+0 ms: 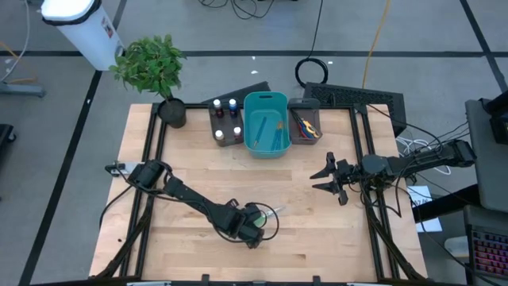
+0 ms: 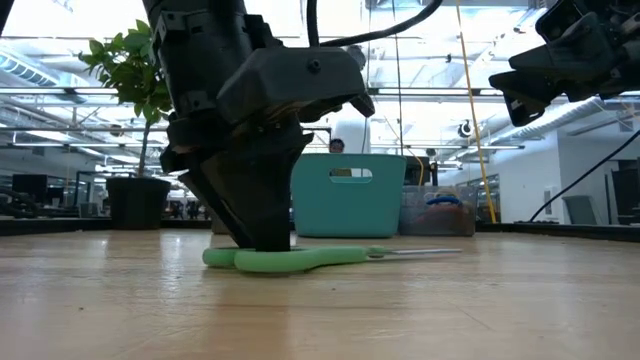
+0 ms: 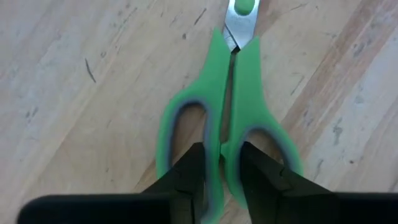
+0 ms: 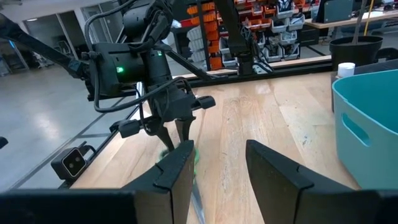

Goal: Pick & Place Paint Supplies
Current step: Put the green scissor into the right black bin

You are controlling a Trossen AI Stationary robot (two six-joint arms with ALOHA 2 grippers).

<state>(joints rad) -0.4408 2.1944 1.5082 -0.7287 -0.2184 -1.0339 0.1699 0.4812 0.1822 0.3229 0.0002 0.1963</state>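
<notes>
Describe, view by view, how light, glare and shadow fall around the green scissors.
Low view: ceiling lights behind silhouette the left claw over the green scissors, and the raised right claw. Left wrist view: even light, blades glinting. High view: white cylinder glares, top left.

One green scissors (image 1: 266,213), one teal bin (image 1: 265,123), two grey bins (image 1: 226,121), perhaps four bottles (image 1: 216,104).

End effector (image 3: 221,180) astride green scissors (image 3: 227,118)

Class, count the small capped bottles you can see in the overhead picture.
4 bottles, grouped in the dark grey bin left of the teal bin. Others may be hidden.
</notes>
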